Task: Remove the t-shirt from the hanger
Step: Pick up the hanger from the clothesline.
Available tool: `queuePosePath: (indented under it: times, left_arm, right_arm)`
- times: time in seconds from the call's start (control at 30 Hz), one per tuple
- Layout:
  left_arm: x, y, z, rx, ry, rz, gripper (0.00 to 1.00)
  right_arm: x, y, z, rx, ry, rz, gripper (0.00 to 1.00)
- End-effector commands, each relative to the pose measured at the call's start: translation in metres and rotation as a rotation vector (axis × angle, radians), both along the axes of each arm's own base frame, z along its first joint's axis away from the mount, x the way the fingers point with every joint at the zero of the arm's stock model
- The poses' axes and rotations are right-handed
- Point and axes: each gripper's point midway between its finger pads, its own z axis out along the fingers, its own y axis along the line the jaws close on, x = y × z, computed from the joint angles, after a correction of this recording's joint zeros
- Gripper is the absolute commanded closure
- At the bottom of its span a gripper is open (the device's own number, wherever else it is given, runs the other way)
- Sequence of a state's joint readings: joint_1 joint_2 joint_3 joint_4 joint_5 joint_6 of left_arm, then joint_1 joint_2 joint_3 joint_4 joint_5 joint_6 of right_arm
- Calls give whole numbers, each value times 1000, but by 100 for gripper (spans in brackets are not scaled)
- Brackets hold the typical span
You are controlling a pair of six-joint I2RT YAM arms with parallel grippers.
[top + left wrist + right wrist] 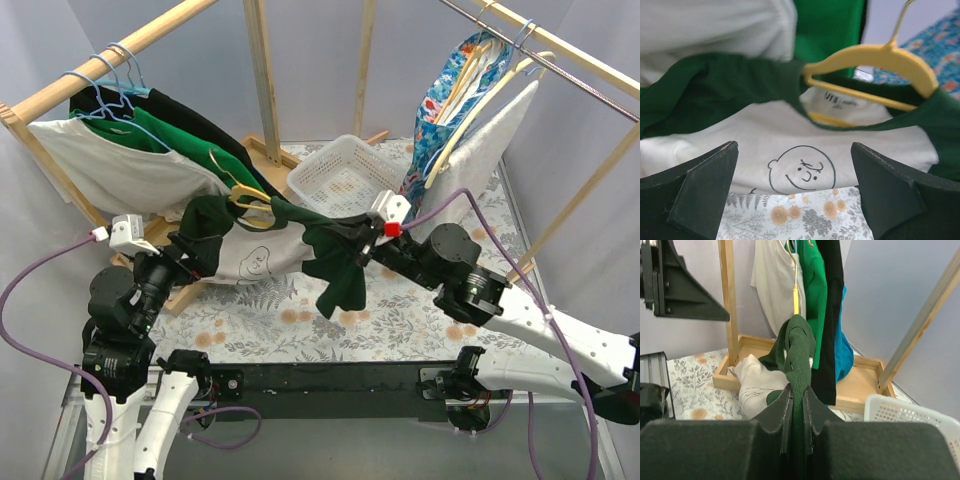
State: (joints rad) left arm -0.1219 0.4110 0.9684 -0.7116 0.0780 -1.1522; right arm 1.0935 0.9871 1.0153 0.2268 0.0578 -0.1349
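- Above the flowered counter [400, 320], the t-shirt [262, 255] hangs stretched between the two arms. It has a white body with a drawn face and dark green sleeves.
- The yellow hanger [245, 192] sits inside the collar. Whether its hook rests on the rack cannot be told.
- Right gripper [797, 390]: clamped on a bunched green sleeve [799, 347].
- Left gripper [794, 147]: fingers wide apart, facing the printed front, holding nothing.
- The white basket [345, 170] stands on the counter behind the t-shirt.
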Motion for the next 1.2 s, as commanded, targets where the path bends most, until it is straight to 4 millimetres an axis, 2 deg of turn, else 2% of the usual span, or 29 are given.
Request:
queuePosePath:
  times: [0.0, 0.03, 0.07, 0.17, 0.2, 0.27, 0.3, 0.43, 0.53, 0.63, 0.73, 0.77, 0.83, 0.87, 0.97, 1.0, 1.17]
  left_arm:
    - [7, -34, 20, 22, -91, -208, 5]
    - [9, -39, 23, 11, -102, -231, 5]
    - [10, -45, 33, -8, -141, -261, 5]
    - [20, -52, 43, -31, -161, -291, 5]
    - [23, -53, 45, -32, -160, -294, 6]
    - [31, -55, 51, -34, -156, -303, 7]
    - [33, -56, 53, -37, -154, -308, 8]
    - [39, -58, 64, -40, -170, -312, 8]
    - [39, -58, 74, -35, -194, -314, 8]
    - [36, -57, 85, -21, -227, -312, 8]
    - [30, -57, 95, -13, -257, -322, 8]
    - [28, -58, 97, -8, -263, -331, 8]
    - [23, -60, 99, -4, -275, -350, 8]
    - [20, -62, 100, -4, -281, -366, 8]
    - [11, -70, 93, 18, -290, -429, 8]
    - [9, -72, 90, 24, -289, -444, 8]
    - [-9, -85, 60, 61, -277, -569, 8]
  right_arm:
    - [-5, -37, 14, 45, -24, -71, 99]
    - [-8, -50, 23, 78, -33, -88, 99]
    - [-8, -57, 24, 89, -42, -105, 99]
    - [-16, -81, 56, 159, -109, -129, 99]
    - [-20, -91, 80, 190, -148, -136, 99]
    - [-25, -100, 103, 218, -194, -136, 99]
    - [-34, -109, 129, 255, -246, -123, 99]
    - [-49, -118, 171, 301, -334, -89, 99]
    - [-55, -122, 186, 320, -369, -77, 99]
    - [-57, -121, 188, 318, -376, -65, 99]
    - [-53, -116, 175, 284, -345, -63, 99]
    - [-50, -108, 159, 259, -311, -52, 99]
    - [-49, -104, 143, 241, -277, -40, 99]
    - [-47, -94, 123, 217, -235, -19, 99]
    - [-48, -87, 100, 205, -184, 12, 99]
    - [-48, -81, 87, 195, -152, 30, 99]
    - [-59, -66, 62, 173, -94, 125, 99]
